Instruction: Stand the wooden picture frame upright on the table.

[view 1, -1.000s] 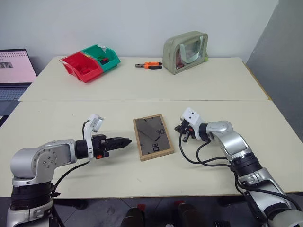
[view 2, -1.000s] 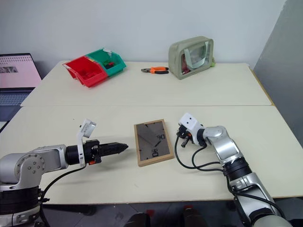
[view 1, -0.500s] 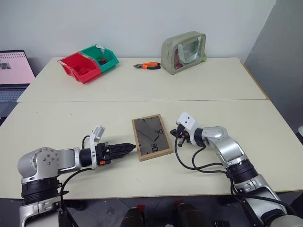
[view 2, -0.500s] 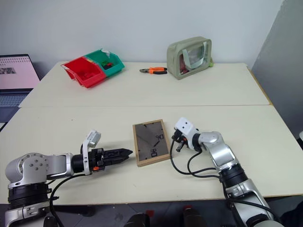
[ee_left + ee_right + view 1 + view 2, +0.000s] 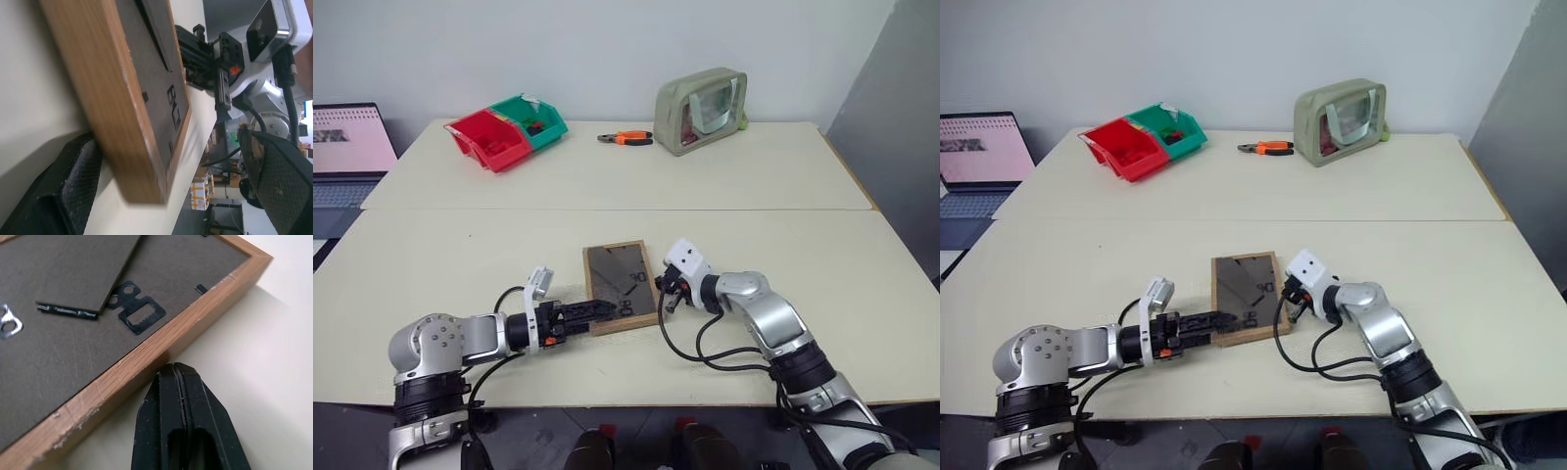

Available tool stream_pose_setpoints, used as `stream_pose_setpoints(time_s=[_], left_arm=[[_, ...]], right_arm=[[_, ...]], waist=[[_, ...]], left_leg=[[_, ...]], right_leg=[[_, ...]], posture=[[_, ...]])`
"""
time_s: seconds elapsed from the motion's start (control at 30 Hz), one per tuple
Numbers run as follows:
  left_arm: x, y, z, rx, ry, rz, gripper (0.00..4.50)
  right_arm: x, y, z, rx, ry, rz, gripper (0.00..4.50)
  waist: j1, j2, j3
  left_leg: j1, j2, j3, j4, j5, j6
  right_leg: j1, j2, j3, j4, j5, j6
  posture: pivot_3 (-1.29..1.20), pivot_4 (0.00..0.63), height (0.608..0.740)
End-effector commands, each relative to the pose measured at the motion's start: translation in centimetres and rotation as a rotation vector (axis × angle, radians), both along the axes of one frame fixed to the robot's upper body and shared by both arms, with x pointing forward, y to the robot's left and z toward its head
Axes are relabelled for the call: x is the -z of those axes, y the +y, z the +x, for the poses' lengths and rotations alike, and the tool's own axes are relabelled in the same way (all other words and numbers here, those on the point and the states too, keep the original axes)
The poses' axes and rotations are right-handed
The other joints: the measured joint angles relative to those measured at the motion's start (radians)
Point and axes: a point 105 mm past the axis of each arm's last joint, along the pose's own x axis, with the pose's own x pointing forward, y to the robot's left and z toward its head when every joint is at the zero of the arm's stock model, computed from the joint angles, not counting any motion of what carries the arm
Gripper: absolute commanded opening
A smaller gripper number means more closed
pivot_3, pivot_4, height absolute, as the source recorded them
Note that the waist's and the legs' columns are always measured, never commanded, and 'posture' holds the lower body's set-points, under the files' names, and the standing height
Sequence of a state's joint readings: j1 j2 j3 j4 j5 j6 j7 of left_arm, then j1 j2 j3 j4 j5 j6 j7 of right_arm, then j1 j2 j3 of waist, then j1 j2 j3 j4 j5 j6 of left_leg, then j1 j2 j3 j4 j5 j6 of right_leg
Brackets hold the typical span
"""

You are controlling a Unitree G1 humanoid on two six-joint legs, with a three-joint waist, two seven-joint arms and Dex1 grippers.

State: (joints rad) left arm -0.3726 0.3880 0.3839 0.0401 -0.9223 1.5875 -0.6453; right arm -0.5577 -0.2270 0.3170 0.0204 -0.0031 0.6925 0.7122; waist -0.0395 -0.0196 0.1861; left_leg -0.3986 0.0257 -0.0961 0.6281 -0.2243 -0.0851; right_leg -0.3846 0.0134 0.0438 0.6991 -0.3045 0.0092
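Right wrist cam: sawtooth hanger (image 5: 139, 313) and folded stand on the back panel. Wooden picture frame (image 5: 620, 286) flat, back up, on the near surface (image 5: 431, 255). Left claw (image 5: 161, 196) spread across its corner; right claw (image 5: 185, 423) pressed together at its edge.

One wooden picture frame (image 5: 620, 286); two bins (image 5: 507, 131); one pliers (image 5: 626, 138); one pouch (image 5: 701, 96); one laptop (image 5: 347, 152); two tables (image 5: 460, 250).
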Motion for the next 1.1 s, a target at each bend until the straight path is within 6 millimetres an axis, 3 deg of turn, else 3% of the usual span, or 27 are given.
stream_pose_setpoints(time_s=[0.03, 0.17, 0.2, 0.47, 0.67, 0.77, 0.93, 1.1], left_arm=[[1.0, -1.7, -0.8, 0.038, 0.05, -0.008, 4.49], [0.9, -1.8, -1.1, 0.021, 0.032, -0.015, 4.49], [0.8, -1.7, -1.0, 0.012, 0.03, -0.017, 4.13], [-0.1, -0.5, -0.9, -0.031, 0.004, -0.035, 2.65], [-1.1, -0.2, -0.2, -0.082, -0.037, -0.051, 1.47], [-1.7, 0.0, 0.6, -0.118, -0.054, -0.054, 1.39], [-2.9, -0.3, 1.5, -0.121, -0.135, -0.001, 1.39], [-6.1, -1.1, 3.0, -0.095, -0.351, 0.095, 1.39]], right_arm=[[-1.4, 0.9, -0.6, -0.017, -0.026, 0.048, 0.0], [-1.1, 0.8, -0.7, -0.006, -0.019, 0.044, 0.0], [-1.0, 0.6, -0.7, -0.002, -0.019, 0.04, 0.0], [-0.5, -0.7, -0.1, 0.035, -0.021, 0.015, 0.0], [-0.7, -3.2, 0.9, 0.085, -0.047, -0.021, 0.0], [-1.5, -4.8, 1.6, 0.109, -0.073, -0.033, 0.0], [-4.5, -5.9, 2.5, 0.102, -0.113, 0.047, 0.0], [-11.1, -4.5, 1.8, -0.034, -0.082, 0.314, 0.95]], waist=[[0.006, 0.0, 0.0], [0.008, 0.0, 0.0], [0.008, 0.0, 0.0], [0.003, 0.0, 0.0], [0.004, 0.0, 0.0], [0.006, -0.001, 0.0], [0.006, -0.001, 0.001], [0.0, -0.001, 0.003]], left_leg=[[0.0, 0.0, 0.0, 0.0, 0.0, 0.0], [0.0, 0.0, 0.0, 0.0, 0.0, 0.0], [0.0, 0.0, 0.0, 0.0, 0.0, 0.0], [0.0, 0.0, 0.0, 0.0, 0.0, 0.0], [0.0, 0.0, 0.0, 0.0, 0.0, 0.0], [-0.001, 0.0, 0.0, 0.0, 0.0, 0.0], [-0.001, -0.002, 0.0, 0.0, 0.0, 0.0], [-0.002, -0.002, 0.0, -0.001, 0.002, -0.003]], right_leg=[[0.0, 0.0, 0.0, -0.001, 0.0, 0.0], [0.001, -0.001, 0.0, -0.001, 0.0, 0.001], [0.001, -0.001, 0.0, -0.001, 0.0, 0.001], [0.0, 0.001, 0.0, -0.001, 0.0, 0.001], [0.0, 0.002, 0.0, -0.001, 0.0, 0.001], [0.0, 0.002, 0.0, -0.001, 0.0, 0.001], [-0.001, 0.002, 0.0, -0.002, 0.0, 0.001], [-0.002, 0.003, 0.0, -0.001, 0.0, 0.0]], posture=[[0.0, 0.15, 0.74], [0.0, 0.15, 0.74], [0.0, 0.15, 0.74], [0.0, 0.15, 0.74], [0.0, 0.15, 0.74], [0.0, 0.15, 0.74], [0.0, 0.15, 0.74], [0.0, 0.15, 0.74]])
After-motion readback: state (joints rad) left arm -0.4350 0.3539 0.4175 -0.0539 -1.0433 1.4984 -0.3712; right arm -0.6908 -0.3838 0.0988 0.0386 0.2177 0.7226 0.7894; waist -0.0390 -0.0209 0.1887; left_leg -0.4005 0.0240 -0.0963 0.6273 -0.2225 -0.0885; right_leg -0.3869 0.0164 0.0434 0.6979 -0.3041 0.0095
